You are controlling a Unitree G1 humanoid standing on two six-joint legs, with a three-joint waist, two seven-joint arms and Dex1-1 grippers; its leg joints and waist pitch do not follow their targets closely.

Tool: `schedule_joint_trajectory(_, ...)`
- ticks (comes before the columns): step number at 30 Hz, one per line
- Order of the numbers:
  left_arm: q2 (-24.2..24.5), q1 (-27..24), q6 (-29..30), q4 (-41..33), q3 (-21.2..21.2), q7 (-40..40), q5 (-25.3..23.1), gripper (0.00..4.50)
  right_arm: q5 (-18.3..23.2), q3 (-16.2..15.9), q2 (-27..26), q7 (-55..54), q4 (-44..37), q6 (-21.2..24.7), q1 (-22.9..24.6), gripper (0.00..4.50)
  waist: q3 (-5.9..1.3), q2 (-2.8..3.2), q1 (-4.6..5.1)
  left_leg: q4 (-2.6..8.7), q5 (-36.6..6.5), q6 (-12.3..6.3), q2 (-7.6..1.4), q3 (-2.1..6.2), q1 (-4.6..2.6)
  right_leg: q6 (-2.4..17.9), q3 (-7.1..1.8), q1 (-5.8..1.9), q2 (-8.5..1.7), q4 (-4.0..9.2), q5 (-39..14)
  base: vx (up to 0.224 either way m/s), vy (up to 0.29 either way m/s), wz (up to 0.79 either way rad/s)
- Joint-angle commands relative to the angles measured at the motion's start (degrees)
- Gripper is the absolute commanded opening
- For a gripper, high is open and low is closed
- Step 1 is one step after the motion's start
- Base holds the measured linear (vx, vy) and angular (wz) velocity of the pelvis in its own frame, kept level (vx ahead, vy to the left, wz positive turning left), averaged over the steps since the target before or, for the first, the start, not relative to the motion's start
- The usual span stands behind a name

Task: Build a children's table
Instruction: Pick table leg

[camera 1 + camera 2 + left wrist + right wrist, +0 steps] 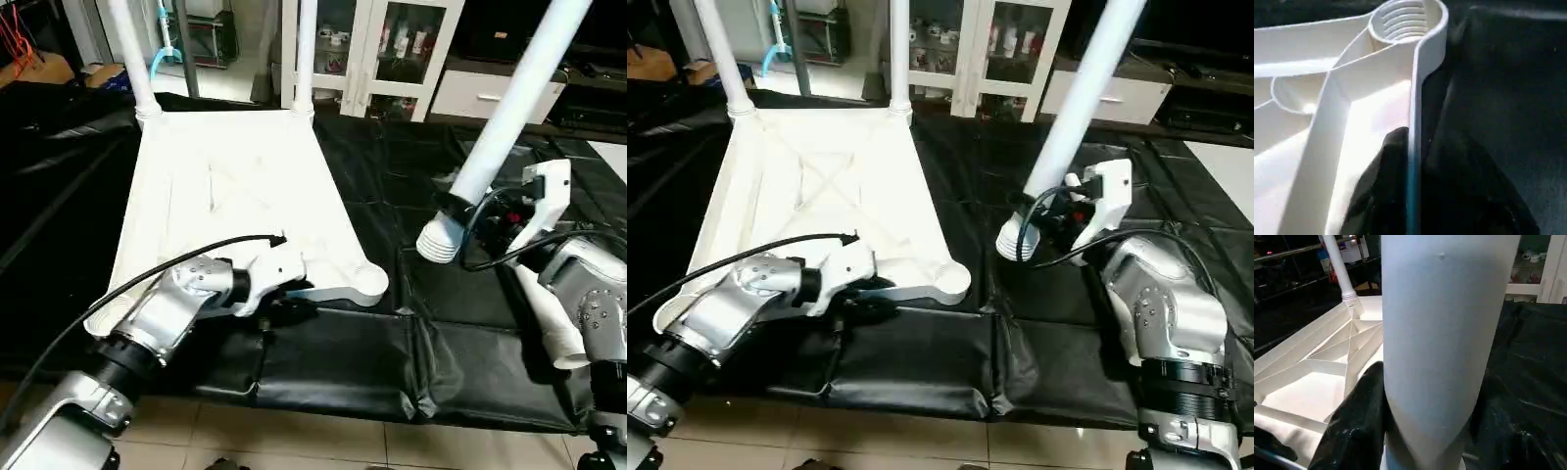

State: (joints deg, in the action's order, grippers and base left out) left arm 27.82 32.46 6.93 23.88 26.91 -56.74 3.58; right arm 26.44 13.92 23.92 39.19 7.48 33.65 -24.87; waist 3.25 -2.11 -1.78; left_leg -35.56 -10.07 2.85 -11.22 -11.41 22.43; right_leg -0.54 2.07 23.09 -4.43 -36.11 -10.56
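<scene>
Now — right hand clamps leg, tilted, threaded end down | left hand pinches tabletop rim, underside up

The place looks like a lived-in room or lab: a white glass-doored cabinet holding small items stands behind the black-covered work surface, on a tiled floor.

- Lit evenly from overhead; bright, near washed-out on the tabletop.
- Soft sheen on the black cover.
- Blurred close up: the leg and finger in the wrist views.
</scene>
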Motion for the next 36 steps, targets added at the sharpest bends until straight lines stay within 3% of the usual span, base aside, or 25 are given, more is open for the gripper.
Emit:
schedule_joint_trajectory(1,0.3,0.8,-0.2,1.2,-0.3,-1.1,-0.6,1.04,0.5,0.2,1.1,-0.2,-1.5,0.6,-0.1,1.85,-4.09,0.11,0.09,4.52,-12.8,1.68,-1.86,0.85,-1.87,11.6,-1.97,-1.81,-2.94,4.46,-12.6,0.0,0.0,0.0)
schedule_joint_trajectory(12,0.0,0.9,-1.3,3.3,0.0,-4.0,-1.8,0.13,1.5,-0.3,0.7,-0.1,-2.1,1.7,-0.2,1.85,-3.9,0.12,0.1,4.66,-13.4,1.7,-1.91,0.89,-1.89,11.7,-2.0,-1.76,-3.0,4.57,-13.1,0.0,0.0,0.0)
schedule_joint_trajectory(18,1.1,-0.8,-2.6,2.9,3.5,-4.8,-5.6,0.0,4.6,-3.7,1.0,4.4,-3.6,8.1,0.8,1.85,-3.6,0.06,0.13,4.83,-14.2,1.3,-2.03,0.97,-1.91,11.6,-2.02,-1.71,-3.04,4.71,-13.8,0.0,0.0,0.0)
schedule_joint_trajectory(22,1.9,-3.0,2.9,-0.6,4.2,-3.5,-7.4,0.0,7.6,-3.7,-1.6,3.1,-4.7,12.0,0.3,1.85,-3.03,-0.21,0.34,5.08,-15.0,1.46,-2.12,0.97,-1.92,11.3,-2.11,-1.34,-3.15,4.95,-16.3,0.0,0.0,0.0)
schedule_joint_trajectory(24,2.2,-4.0,5.8,-2.4,3.9,-3.4,-7.3,0.0,8.2,-3.4,-2.9,1.8,-4.5,13.0,-0.3,1.85,-2.99,0.0,0.44,5.18,-16.0,2.1,-2.12,1.09,-2.05,10.8,-2.12,-1.18,-3.24,5.07,-18.6,0.0,0.0,0.0)
schedule_joint_trajectory(25,2.3,-4.2,6.6,-3.0,3.7,-3.5,-7.0,0.0,8.3,-3.6,-3.1,1.8,-4.5,13.1,-0.3,1.85,-2.86,-0.34,0.51,5.26,-16.6,2.46,-2.09,1.12,-2.03,10.3,-2.13,-1.13,-3.2,5.16,-20.0,0.0,0.0,0.0)
schedule_joint_trajectory(27,2.5,-5.1,9.4,-5.6,2.8,-3.8,-5.6,0.0,8.3,-4.4,-3.8,2.0,-4.4,13.2,-0.2,1.85,-2.86,-0.18,0.56,5.37,-15.8,2.65,-2.11,1.06,-2.07,10.2,-2.15,-1.02,-3.08,5.19,-18.5,0.0,0.0,0.0)
schedule_joint_trajectory(28,2.4,-5.4,10.4,-6.6,2.3,-3.8,-4.9,0.0,8.5,-4.7,-4.1,2.1,-4.2,13.5,-0.3,1.85,-2.72,-0.7,0.63,5.42,-15.8,2.51,-2.11,1.01,-2.0,10.0,-2.17,-1.01,-3.05,5.29,-18.6,0.0,0.0,0.0)
schedule_joint_trajectory(29,2.3,-5.5,10.5,-7.3,2.1,-4.3,-4.2,0.0,8.5,-4.9,-4.4,2.2,-3.7,13.4,-0.3,1.85,-2.7,-0.85,0.6,5.42,-15.6,2.41,-2.08,1.01,-1.96,10.0,-2.18,-1.07,-3.09,5.18,-18.6,0.0,0.0,0.0)
schedule_joint_trajectory(30,2.2,-5.7,10.7,-8.2,2.1,-4.8,-3.5,0.0,8.1,-5.3,-4.5,2.7,-2.5,13.2,-0.3,1.85,-2.8,-0.55,0.54,5.42,-14.5,2.14,-2.01,0.97,-2.01,10.0,-2.2,-1.1,-3.1,5.19,-17.7,0.0,0.0,0.0)
schedule_joint_trajectory(33,2.0,-6.1,10.6,-9.9,2.0,-5.7,-3.3,0.0,6.7,-6.4,-4.4,3.6,-0.1,11.8,-0.3,1.85,-2.83,-0.58,0.52,5.48,-13.8,2.07,-2.04,0.93,-2.0,10.3,-2.16,-1.19,-3.08,5.14,-16.3,0.0,0.0,0.0)
schedule_joint_trajectory(36,1.9,-6.3,10.8,-10.8,1.9,-5.9,-3.1,0.0,6.4,-6.7,-4.4,4.0,0.9,11.1,-0.4,1.85,-3.04,-0.58,0.39,5.45,-11.0,1.32,-2.03,0.73,-2.06,11.2,-2.13,-1.48,-2.97,4.82,-11.7,0.0,0.0,0.0)
